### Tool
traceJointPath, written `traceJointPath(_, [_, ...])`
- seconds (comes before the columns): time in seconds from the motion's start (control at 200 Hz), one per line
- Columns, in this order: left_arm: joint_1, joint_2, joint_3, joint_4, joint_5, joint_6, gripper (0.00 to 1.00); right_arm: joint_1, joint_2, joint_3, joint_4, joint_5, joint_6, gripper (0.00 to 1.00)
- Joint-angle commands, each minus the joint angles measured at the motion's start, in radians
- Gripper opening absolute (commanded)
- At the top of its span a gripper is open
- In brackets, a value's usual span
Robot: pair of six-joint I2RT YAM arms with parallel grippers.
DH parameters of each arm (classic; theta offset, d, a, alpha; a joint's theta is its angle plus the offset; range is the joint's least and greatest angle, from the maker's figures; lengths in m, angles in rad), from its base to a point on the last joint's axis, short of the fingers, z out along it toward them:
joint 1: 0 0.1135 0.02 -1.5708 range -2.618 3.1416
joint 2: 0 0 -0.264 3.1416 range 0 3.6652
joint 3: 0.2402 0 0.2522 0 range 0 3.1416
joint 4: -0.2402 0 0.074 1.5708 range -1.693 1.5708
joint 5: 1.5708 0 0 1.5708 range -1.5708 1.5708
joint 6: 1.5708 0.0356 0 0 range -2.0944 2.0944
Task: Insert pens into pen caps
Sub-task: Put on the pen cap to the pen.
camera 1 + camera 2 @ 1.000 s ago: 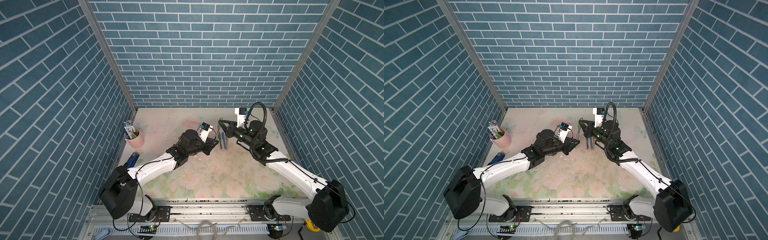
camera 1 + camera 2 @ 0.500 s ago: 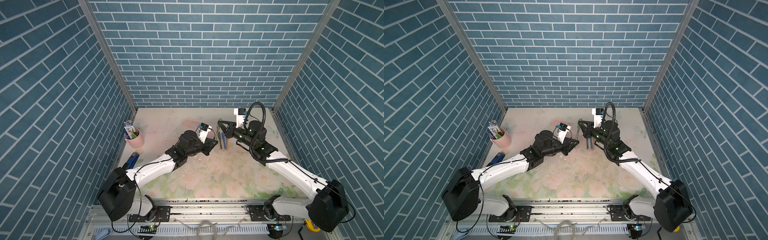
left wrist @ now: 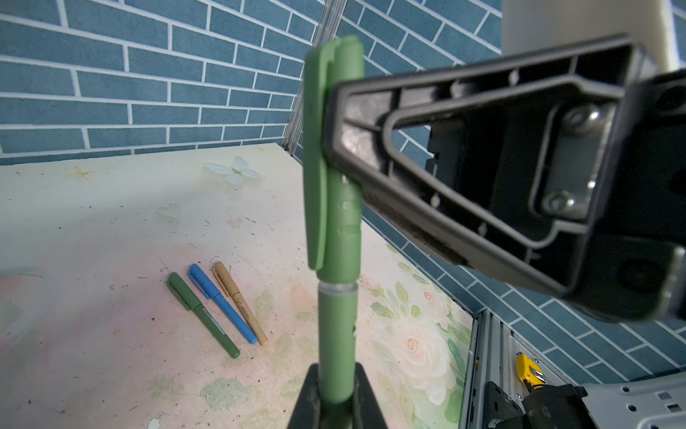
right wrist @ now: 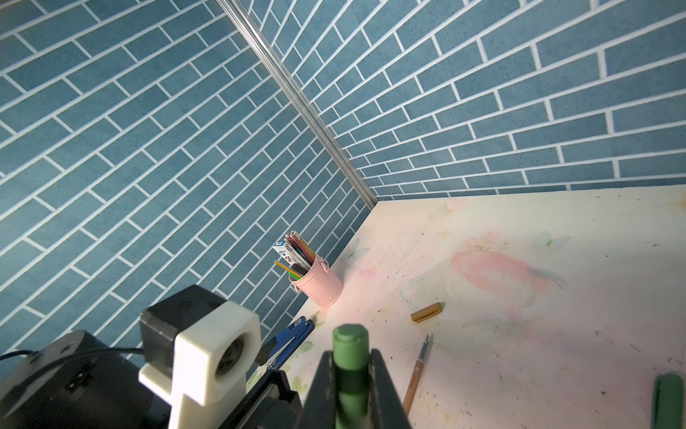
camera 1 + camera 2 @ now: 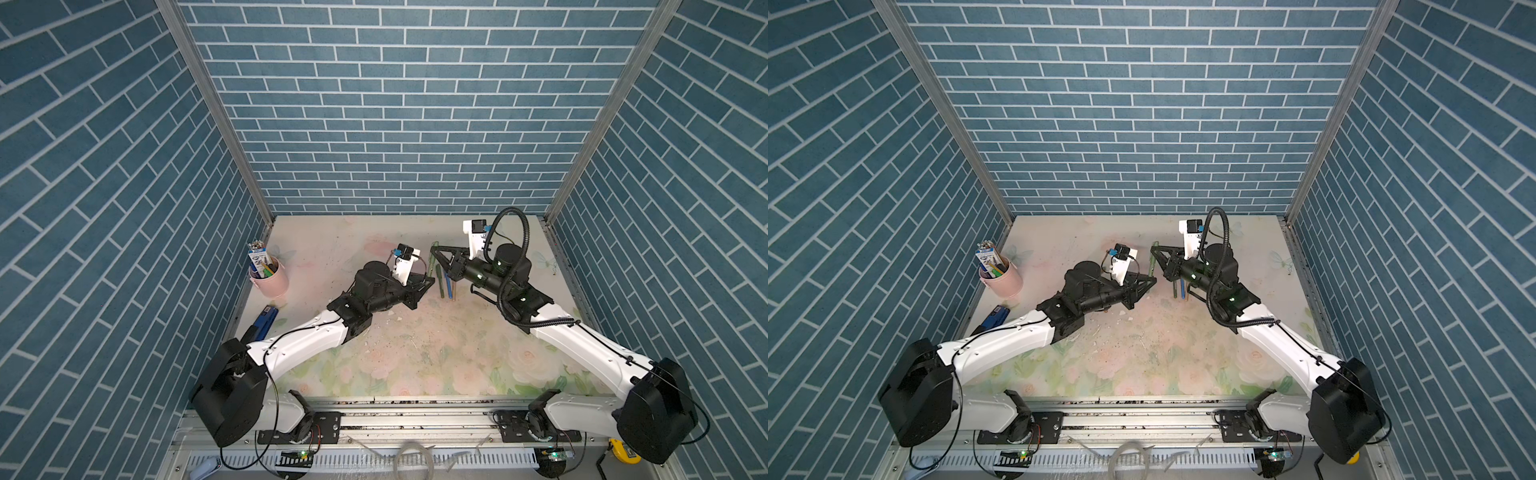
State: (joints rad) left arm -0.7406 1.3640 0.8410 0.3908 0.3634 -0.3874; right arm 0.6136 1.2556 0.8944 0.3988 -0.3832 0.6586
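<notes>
The left gripper [image 3: 336, 386] clamps the green pen [image 3: 336, 327], the right gripper [image 4: 350, 379] clamps its green cap [image 3: 339, 230], mid-air at 12 o'clock of table [image 5: 415, 353] centre; a skewed push could jam the cap

Matt, smooth plastic on green pen [image 3: 336, 334] and green cap [image 3: 336, 208], clear glossy ring [image 3: 337, 288] between. Matt black plastic on right pincer [image 3: 343, 122], bright metal screws [image 3: 579, 115]. Printed worktop [image 3: 111, 223] smooth, scuffed. Satin paint on pink bucket [image 4: 321, 286]. Brushed metal corner post [image 4: 297, 100].
</notes>
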Motion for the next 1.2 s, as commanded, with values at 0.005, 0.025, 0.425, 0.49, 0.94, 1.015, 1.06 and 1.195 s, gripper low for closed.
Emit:
traceJointPath(0.005, [0.013,-0.028,-0.013,0.086,-0.021,0.014,0.00,0.005,0.027,-0.017,0.017,-0.058,0.051,0.15])
traceJointPath(0.025, [0.013,-0.028,-0.014,0.089,-0.020,0.016,0.00,0.004,0.025,-0.014,0.013,-0.057,0.050,0.15])
traceJointPath(0.425, [0.013,-0.022,0.004,0.050,-0.002,0.085,0.00,0.002,-0.025,0.172,-0.348,0.006,-0.124,0.45])
traceJointPath(0.49, [0.014,-0.022,0.003,0.051,0.001,0.090,0.00,0.002,-0.029,0.198,-0.396,0.005,-0.145,0.47])
traceJointPath(0.94, [0.014,-0.022,-0.017,0.094,0.008,0.117,0.00,-0.009,0.010,0.363,-0.579,0.026,-0.220,0.42])
traceJointPath(1.015, [0.014,-0.023,-0.017,0.094,0.009,0.120,0.00,-0.011,0.021,0.376,-0.579,0.008,-0.219,0.37])
traceJointPath(1.06, [0.013,-0.022,-0.015,0.094,0.012,0.120,0.00,-0.012,0.029,0.386,-0.583,-0.009,-0.218,0.33])
traceJointPath(1.195, [0.014,-0.021,-0.015,0.096,0.020,0.119,0.00,-0.012,0.053,0.413,-0.596,-0.042,-0.223,0.30])
